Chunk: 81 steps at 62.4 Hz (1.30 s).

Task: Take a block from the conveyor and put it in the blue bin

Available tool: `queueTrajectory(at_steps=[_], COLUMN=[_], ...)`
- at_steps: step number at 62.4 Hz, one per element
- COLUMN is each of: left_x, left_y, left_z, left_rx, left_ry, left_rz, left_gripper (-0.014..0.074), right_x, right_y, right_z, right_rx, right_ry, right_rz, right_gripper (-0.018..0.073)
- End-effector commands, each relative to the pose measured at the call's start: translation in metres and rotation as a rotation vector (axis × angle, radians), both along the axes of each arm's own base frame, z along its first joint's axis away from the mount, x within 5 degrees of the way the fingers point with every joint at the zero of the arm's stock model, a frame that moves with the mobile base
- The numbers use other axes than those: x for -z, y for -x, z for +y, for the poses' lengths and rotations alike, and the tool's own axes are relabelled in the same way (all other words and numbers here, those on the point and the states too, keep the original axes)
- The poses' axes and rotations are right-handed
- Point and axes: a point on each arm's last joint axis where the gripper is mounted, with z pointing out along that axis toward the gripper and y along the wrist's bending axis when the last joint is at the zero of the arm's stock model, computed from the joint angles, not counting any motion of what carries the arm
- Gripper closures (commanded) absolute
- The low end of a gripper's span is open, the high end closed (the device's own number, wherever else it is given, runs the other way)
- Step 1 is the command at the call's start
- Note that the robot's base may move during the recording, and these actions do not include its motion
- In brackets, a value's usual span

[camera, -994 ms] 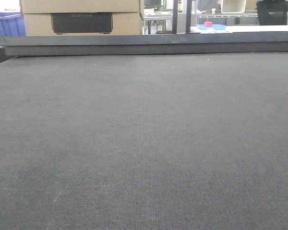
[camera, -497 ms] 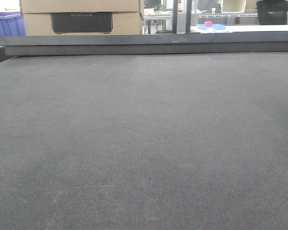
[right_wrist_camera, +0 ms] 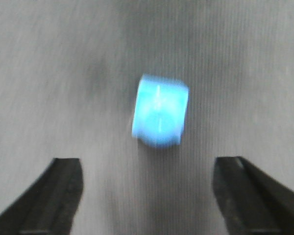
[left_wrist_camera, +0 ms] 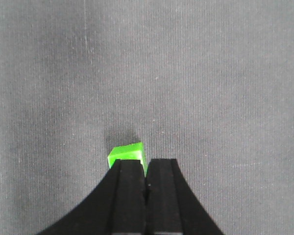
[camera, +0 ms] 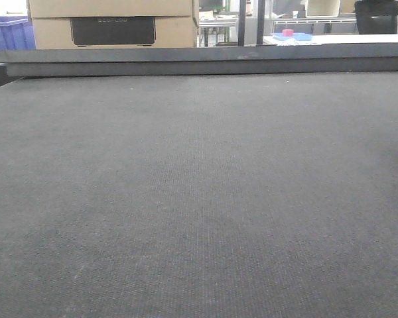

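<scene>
In the left wrist view a small bright green block [left_wrist_camera: 126, 152] lies on the belt beyond the tips of my left gripper [left_wrist_camera: 146, 164]. The black fingers are shut on each other, and the block's shadow falls on the grey conveyor [left_wrist_camera: 210, 73] beyond. In the right wrist view a light blue block [right_wrist_camera: 159, 110], blurred, lies on the belt just ahead of my right gripper [right_wrist_camera: 147, 166], which is wide open and holds nothing. The block is centred between the two fingers but beyond their tips. A blue bin [camera: 10, 33] shows behind the conveyor [camera: 199, 199] at the far left of the front view. Neither gripper appears there.
Beyond the belt's raised dark far edge [camera: 205, 61] stands a large cardboard box [camera: 113, 23] next to the bin. Farther back on the right are tables and a small pink and blue object [camera: 290, 34].
</scene>
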Motion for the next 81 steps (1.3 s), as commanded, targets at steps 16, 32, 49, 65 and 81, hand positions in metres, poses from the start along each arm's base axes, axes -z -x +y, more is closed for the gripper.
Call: queueTrajectory(at_steps=[16,32,49,65,81], left_x=[-0.003,-0.003,-0.003,-0.020,-0.005], left_y=[-0.001,-0.001,-0.001,0.002,0.006], left_z=[0.000,-0.001,0.000,0.006,0.024], left_rx=[-0.014,-0.018,-0.108,-0.183,-0.178], left_ry=[0.017,0.021,0.048,0.007,0.011], left_rz=[-0.019,-0.019,-0.026,-0.017,0.046], left_gripper=[0.0707,0.0707,0.0707,0.0707,0.0707], right_x=[0.038,0.042,0.042,0.020,-0.026], right_y=[-0.025,-0.027,-0.028,-0.018,0.007], right_z=[-0.010,-0.010,-0.010,-0.005,-0.001], right_rx=[0.069,0.071,0.073,0.085,0.074], right_ry=[0.051,0.048,0.046,0.011,0.015], right_rz=[0.087,0.084,0.067,0.009,-0.179], right_gripper=[0.0117,0.0153,0.0594,0.0718,0.0721])
